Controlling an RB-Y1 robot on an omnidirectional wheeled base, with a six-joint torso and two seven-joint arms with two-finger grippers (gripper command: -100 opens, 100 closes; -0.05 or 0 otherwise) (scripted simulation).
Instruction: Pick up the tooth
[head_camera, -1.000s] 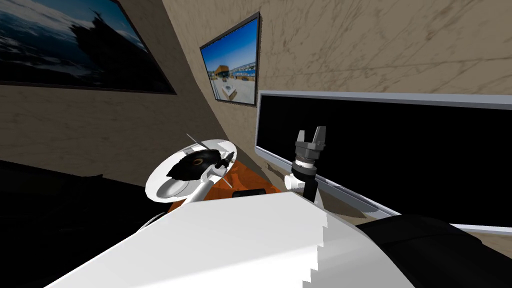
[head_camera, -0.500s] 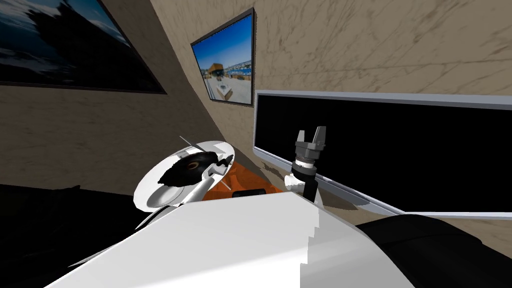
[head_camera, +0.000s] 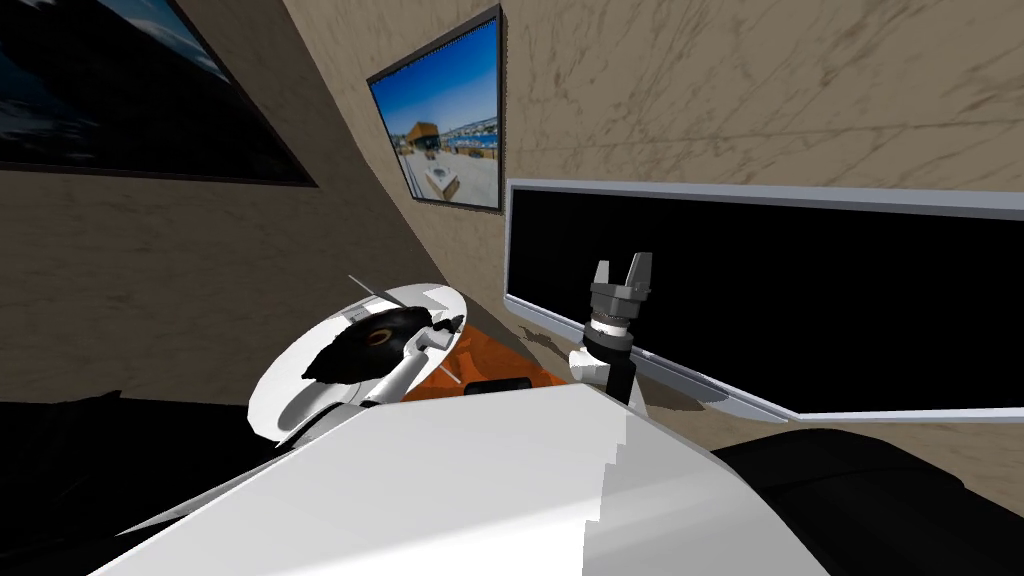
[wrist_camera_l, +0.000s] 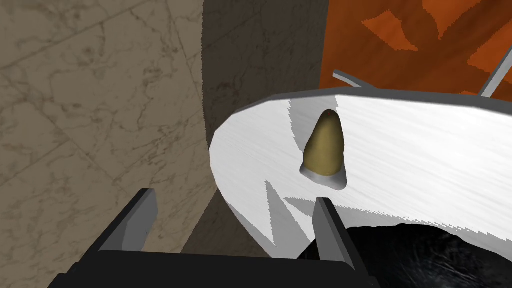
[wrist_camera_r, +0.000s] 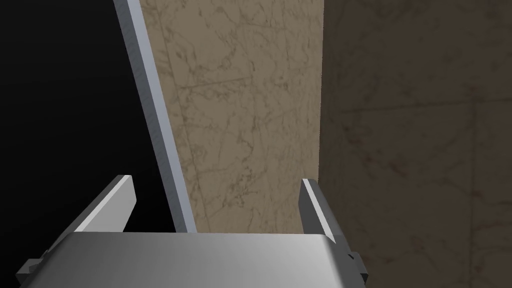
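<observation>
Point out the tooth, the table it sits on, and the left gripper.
tooth (wrist_camera_l: 325, 150): left wrist view, middle of its yellowish cone.
table (wrist_camera_l: 425, 150): left wrist view, bare white top beside the tooth.
left gripper (wrist_camera_l: 233, 196): left wrist view, midway between its open fingertips.

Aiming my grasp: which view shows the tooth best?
Left wrist view: the tooth sits clear on the white surface beyond the open left gripper. Head view: too small to tell. Right wrist view faces away.

Olive cone-shaped tooth (wrist_camera_l: 324, 148) lying on white surface (wrist_camera_l: 425, 150).
</observation>
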